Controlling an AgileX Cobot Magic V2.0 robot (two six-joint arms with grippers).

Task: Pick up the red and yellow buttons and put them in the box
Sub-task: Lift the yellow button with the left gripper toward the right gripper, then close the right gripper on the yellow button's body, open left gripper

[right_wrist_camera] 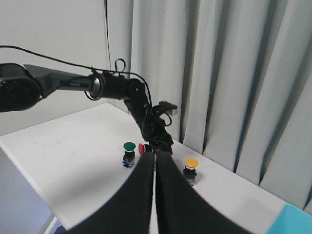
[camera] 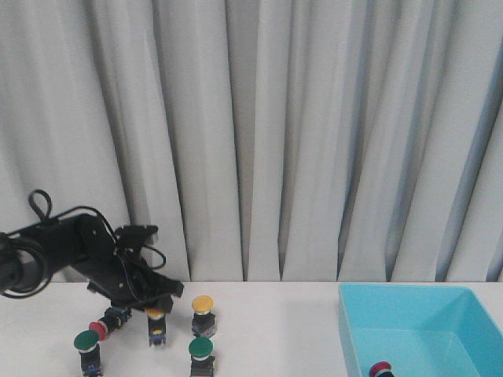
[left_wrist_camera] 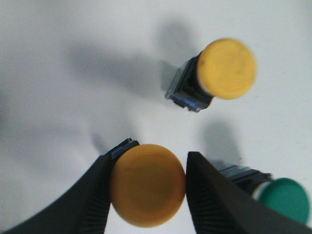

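My left gripper holds a yellow button just lifted off the table, with a finger against each side of its cap. A second yellow button stands just to its right. A red button lies on its side to the left. Another red button lies inside the light blue box at the right. My right gripper is shut and empty, high above the table, and does not show in the front view.
Two green buttons stand near the front edge, one close beside my left gripper's finger. A grey curtain hangs behind the white table. The left arm reaches over the buttons.
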